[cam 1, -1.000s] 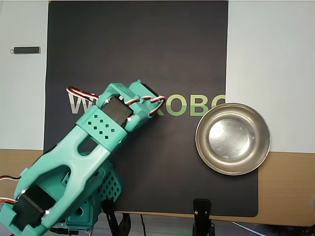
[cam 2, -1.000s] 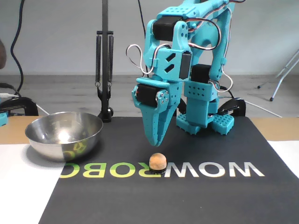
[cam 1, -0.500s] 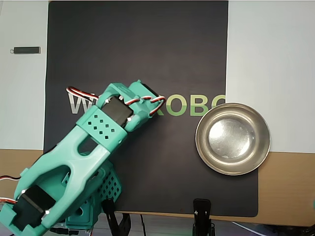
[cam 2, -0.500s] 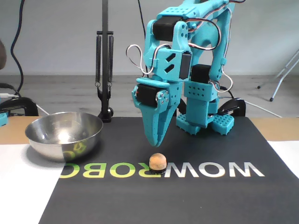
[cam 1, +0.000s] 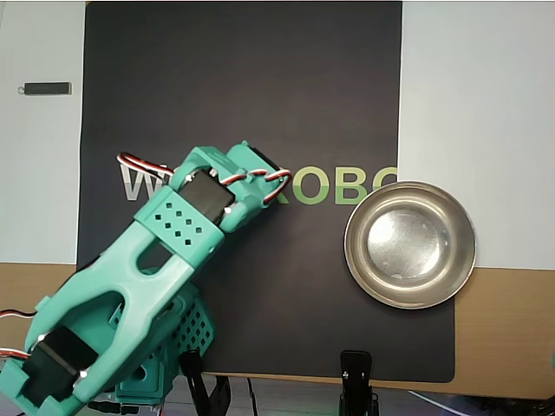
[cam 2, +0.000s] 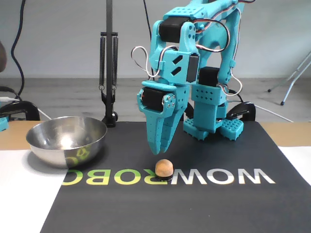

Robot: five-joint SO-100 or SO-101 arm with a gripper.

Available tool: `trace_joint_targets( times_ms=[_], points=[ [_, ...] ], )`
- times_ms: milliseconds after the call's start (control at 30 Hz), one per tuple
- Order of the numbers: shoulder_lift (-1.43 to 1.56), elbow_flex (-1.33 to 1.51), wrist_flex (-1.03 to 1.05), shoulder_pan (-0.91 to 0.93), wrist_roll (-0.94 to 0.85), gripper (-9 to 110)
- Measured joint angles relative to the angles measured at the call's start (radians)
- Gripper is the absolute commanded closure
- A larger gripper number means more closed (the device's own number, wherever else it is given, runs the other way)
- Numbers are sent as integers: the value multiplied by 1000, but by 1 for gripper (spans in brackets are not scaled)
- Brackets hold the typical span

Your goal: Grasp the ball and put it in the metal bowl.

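Observation:
The peach-orange ball [cam 2: 164, 168] rests on the black mat, on the printed letters, in the fixed view. My teal gripper [cam 2: 160, 149] hangs point-down just above it and slightly to its left, not touching it. Its fingertips stand a narrow gap apart with nothing between them. In the overhead view the arm [cam 1: 195, 212] covers the ball and the fingertips. The metal bowl [cam 2: 66, 141] is empty and sits to the left in the fixed view. In the overhead view the bowl [cam 1: 410, 245] lies at the mat's right edge.
The black mat [cam 1: 243, 87] with printed letters covers the table's middle. A small dark stick [cam 1: 46, 87] lies on the white sheet at the far left. A black stand with springs [cam 2: 109, 73] rises behind the bowl. The arm's base [cam 2: 214, 121] stands behind the ball.
The fingertips have parted slightly from a shut point. The arm, ball and bowl have stayed where they were.

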Motion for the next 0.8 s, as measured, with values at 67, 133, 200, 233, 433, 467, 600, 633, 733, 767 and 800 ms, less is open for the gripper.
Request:
trace_joint_targets(
  times_ms=[67, 133, 200, 233, 433, 467, 600, 633, 733, 767, 800],
  points=[
    [0, 0, 0, 0, 0, 81],
    [0, 0, 0, 0, 0, 81],
    [0, 0, 0, 0, 0, 80],
    [0, 0, 0, 0, 0, 80],
    [5, 34, 0, -20, 0, 80],
    [5, 37, 0, -20, 0, 80],
    [9, 40, 0, -15, 0, 80],
    [9, 40, 0, -21, 0, 80],
    [9, 40, 0, -25, 0, 80],
    [9, 40, 0, -21, 0, 80],
    [9, 40, 0, -20, 0, 80]
  ],
)
